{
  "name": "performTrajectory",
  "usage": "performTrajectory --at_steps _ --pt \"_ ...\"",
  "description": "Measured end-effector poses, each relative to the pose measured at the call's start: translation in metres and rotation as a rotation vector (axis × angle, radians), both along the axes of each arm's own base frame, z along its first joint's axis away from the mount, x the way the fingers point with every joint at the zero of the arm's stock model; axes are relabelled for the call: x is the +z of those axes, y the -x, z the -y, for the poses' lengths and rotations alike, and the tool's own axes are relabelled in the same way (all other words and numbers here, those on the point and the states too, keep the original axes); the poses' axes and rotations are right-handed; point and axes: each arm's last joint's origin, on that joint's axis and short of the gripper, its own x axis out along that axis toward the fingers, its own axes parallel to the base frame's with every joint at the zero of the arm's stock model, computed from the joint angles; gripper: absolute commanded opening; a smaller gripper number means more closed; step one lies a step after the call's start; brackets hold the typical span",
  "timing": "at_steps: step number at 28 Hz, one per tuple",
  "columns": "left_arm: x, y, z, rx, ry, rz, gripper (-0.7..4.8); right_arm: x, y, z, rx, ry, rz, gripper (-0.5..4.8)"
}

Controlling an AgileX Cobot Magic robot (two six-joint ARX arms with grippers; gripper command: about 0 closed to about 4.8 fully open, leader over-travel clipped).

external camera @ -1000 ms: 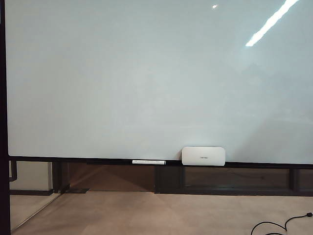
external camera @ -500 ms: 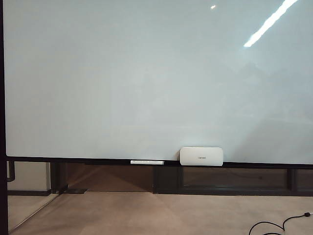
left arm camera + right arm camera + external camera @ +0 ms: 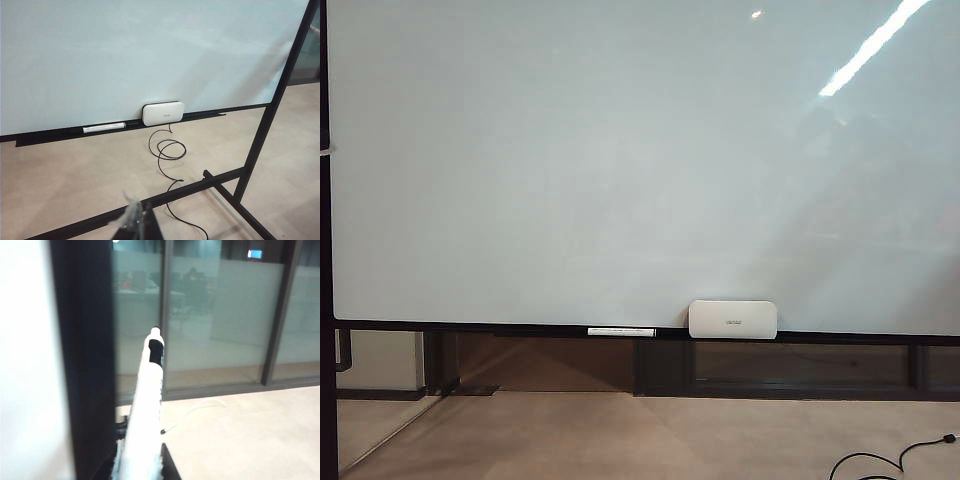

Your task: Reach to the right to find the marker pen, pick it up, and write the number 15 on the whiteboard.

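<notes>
Across the exterior view the scene sits a touch differently than a second ago: the whiteboard (image 3: 620, 160) frame's dark left post now shows narrower at 9 o'clock, and the eraser block (image 3: 733, 319) and the spare pen (image 3: 621, 331) on the bottom rail lie slightly further toward 9 o'clock. A small pale sliver (image 3: 326, 150) now pokes in at the left edge, at 9 o'clock; what it is cannot be told
</notes>
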Motion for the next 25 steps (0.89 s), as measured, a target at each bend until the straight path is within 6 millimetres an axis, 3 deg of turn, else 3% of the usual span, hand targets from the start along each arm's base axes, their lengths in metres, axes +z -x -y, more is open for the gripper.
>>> performTrajectory --at_steps 6,20,25 --pt "0.005 0.001 0.001 -0.031 0.001 0.017 -0.05 0.013 0.029 -0.025 -0.006 -0.014 -0.043 -0.01" --pt "0.012 0.004 0.003 -0.150 0.076 0.040 -0.05 0.065 0.102 -0.089 -0.082 -0.011 -0.054 -0.01" --pt "0.011 0.004 0.003 -0.134 0.068 0.041 -0.05 0.078 0.112 -0.120 -0.001 -0.036 -0.097 -0.01"
